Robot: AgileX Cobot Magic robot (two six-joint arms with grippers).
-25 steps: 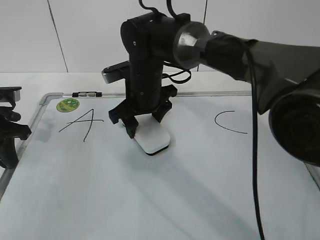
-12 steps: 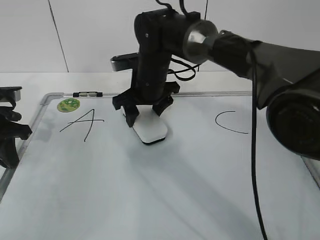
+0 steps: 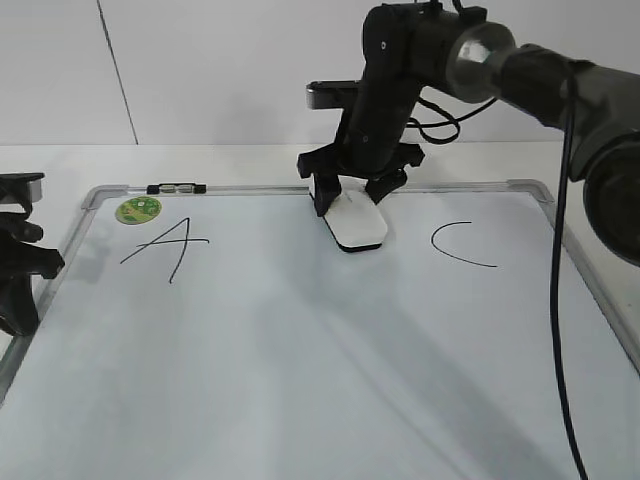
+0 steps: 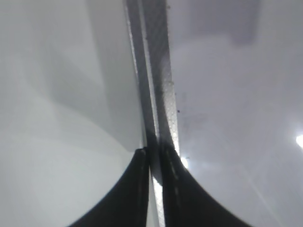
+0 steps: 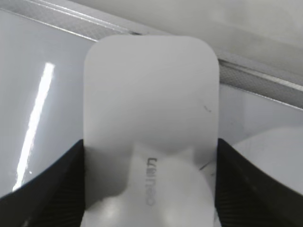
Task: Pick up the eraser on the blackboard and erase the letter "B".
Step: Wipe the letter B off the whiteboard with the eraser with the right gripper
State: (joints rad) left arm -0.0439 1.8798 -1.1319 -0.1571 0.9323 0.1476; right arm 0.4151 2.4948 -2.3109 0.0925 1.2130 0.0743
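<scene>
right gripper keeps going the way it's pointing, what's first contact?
Likely the blackboard surface itself: the right gripper points down, shut on the eraser, which seems to sit on the board near its top frame. Contact unconfirmed.

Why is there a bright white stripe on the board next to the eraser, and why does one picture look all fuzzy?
Right wrist view: the stripe is lamp glare on the shiny blackboard beside the eraser. Left wrist view: too close, so the frame and the left gripper blur.

eraser (image 3: 359,226) now farther right, near frame
</scene>
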